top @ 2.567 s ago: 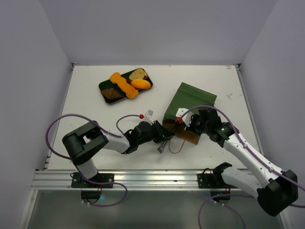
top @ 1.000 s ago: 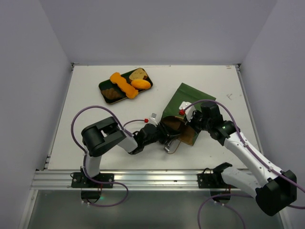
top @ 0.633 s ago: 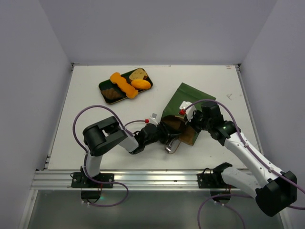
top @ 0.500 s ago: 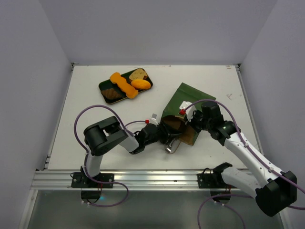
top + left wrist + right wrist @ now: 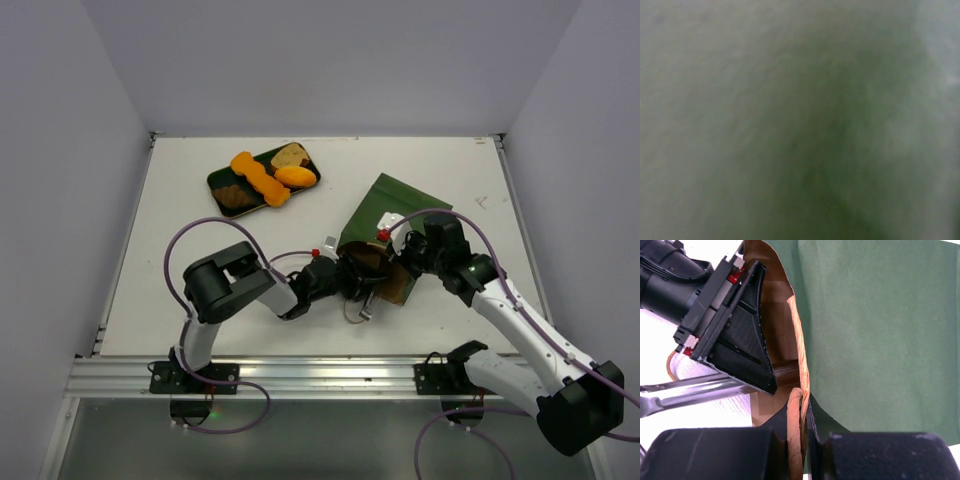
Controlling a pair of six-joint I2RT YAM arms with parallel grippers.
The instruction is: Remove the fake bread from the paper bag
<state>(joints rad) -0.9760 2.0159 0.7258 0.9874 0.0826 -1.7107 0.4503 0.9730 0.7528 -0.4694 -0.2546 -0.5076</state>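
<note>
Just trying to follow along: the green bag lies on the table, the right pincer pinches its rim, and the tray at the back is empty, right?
Not quite: the top view shows the tray holding orange and brown bread pieces. The rest holds: the paper bag lies on the table, its rim pinched by the right pincer.

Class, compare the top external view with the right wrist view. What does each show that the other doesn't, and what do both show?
Only the top external view shows the tray holding fake bread. Only the right wrist view shows, close up, the right gripper shut on the rim of the paper bag. Both show the green bag with the left gripper at its mouth.
</note>
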